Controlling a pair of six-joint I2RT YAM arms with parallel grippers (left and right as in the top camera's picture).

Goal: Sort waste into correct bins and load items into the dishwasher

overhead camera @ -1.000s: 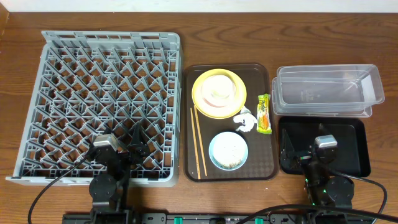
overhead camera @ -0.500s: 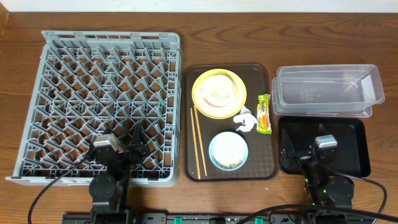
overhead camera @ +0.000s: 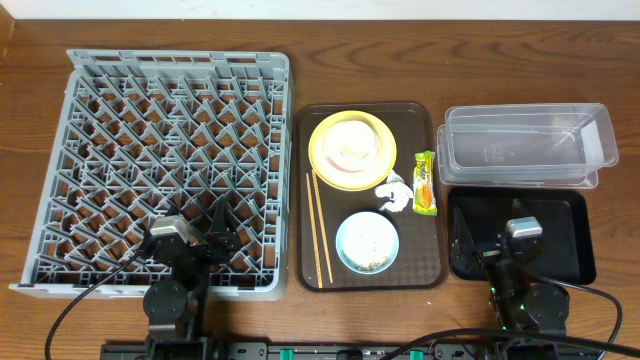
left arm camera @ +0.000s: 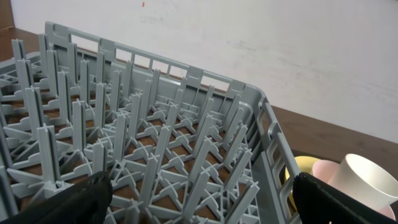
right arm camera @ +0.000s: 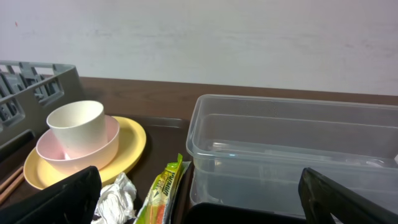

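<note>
Currently, left gripper (left arm camera: 199, 202), jaws apart, hangs over grey dish rack (left arm camera: 155, 143). Right gripper (right arm camera: 199, 202), jaws apart: clear plastic tub (right arm camera: 292, 143) ahead, snack wrapper (right arm camera: 160, 193) ahead-left.

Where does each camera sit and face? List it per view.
Overhead: above the table, looking straight down on dish rack and brown tray; both arms at bottom.
Left wrist: low over the rack, facing the wall; jaws' tips in lower corners.
Right wrist: low, facing clear tub and wall; jaws likewise.
Shared: both wrists see cream cup.
</note>
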